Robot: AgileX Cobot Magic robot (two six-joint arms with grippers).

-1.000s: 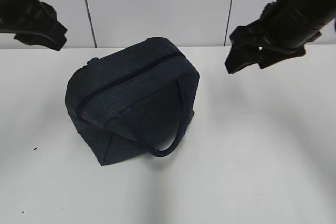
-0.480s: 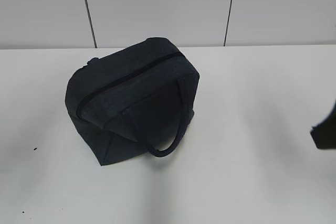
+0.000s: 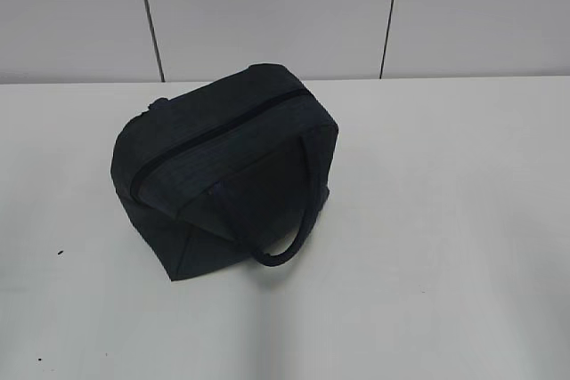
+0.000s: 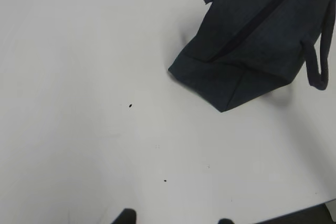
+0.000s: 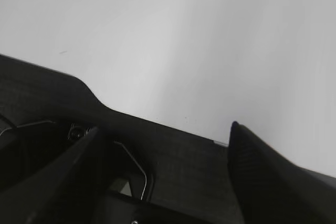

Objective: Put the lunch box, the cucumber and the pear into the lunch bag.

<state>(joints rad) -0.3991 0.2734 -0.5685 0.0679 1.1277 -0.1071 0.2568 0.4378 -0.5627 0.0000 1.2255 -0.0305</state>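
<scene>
On white tabletop (image 3: 445, 246), the boxy dark navy fabric lunch bag (image 3: 214, 166) sits zipped w/ one loop handle (image 3: 285, 220) flopped forward, prob. because contents are already packed; box, cucumber, pear not visible. Left gripper (image 4: 173, 219): only fingertips (image 4: 126, 216) show, spread apart, holding nothing, well above table near edge. Right gripper (image 5: 163, 145): fingers wide, empty, over bare table.

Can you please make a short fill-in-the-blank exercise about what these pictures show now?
1. The zipper on top of the dark navy fabric lunch bag is ____.
2. The bag stands on a ____ table.
3. One loop handle hangs over the bag's ____ side, toward the exterior camera.
4. The left tool's fingertips hold ____.

Missing words: closed; white; front; nothing
</scene>
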